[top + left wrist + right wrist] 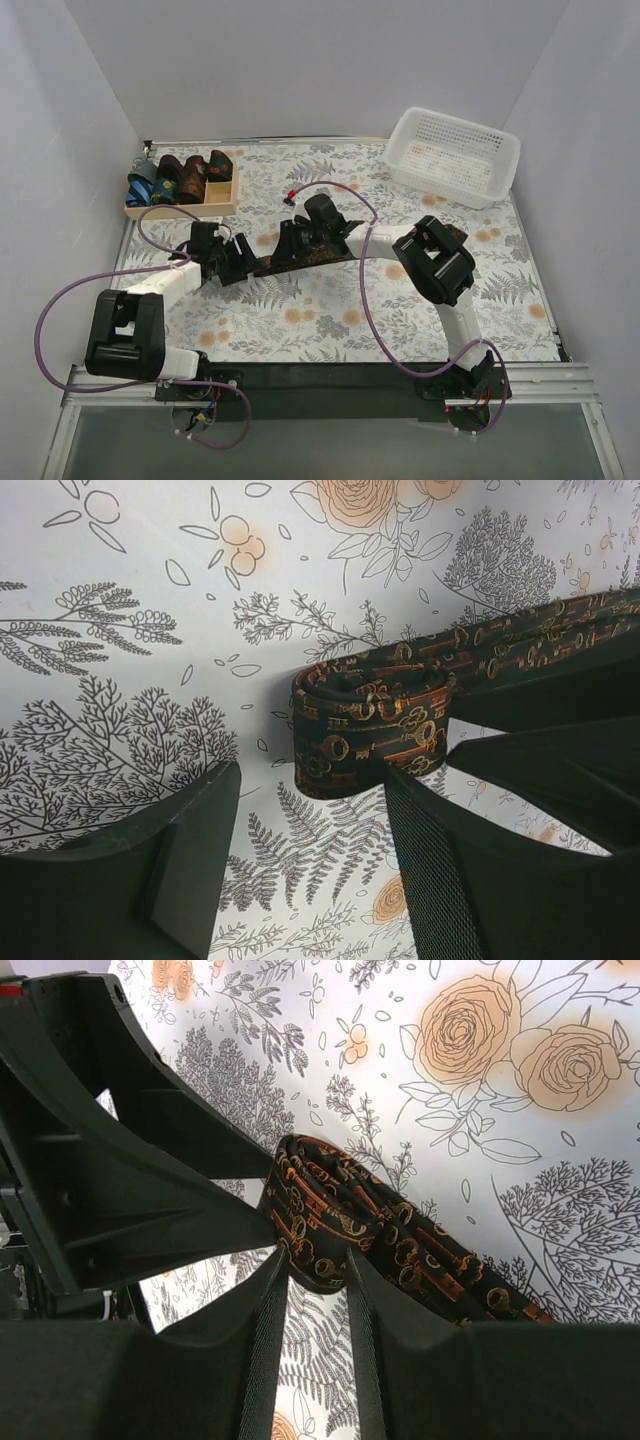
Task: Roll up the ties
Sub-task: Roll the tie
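A dark tie with orange keys lies across the middle of the floral cloth, its left end wound into a small roll. My right gripper is closing its fingertips toward the two sides of the roll's near edge. My left gripper stands open with the edge of the roll between its fingertips. From above, the left gripper and right gripper meet at the tie's left end. The unrolled length runs off to the right.
A wooden tray at the back left holds several rolled ties. A white mesh basket stands at the back right. Purple cables loop over the cloth near both arms.
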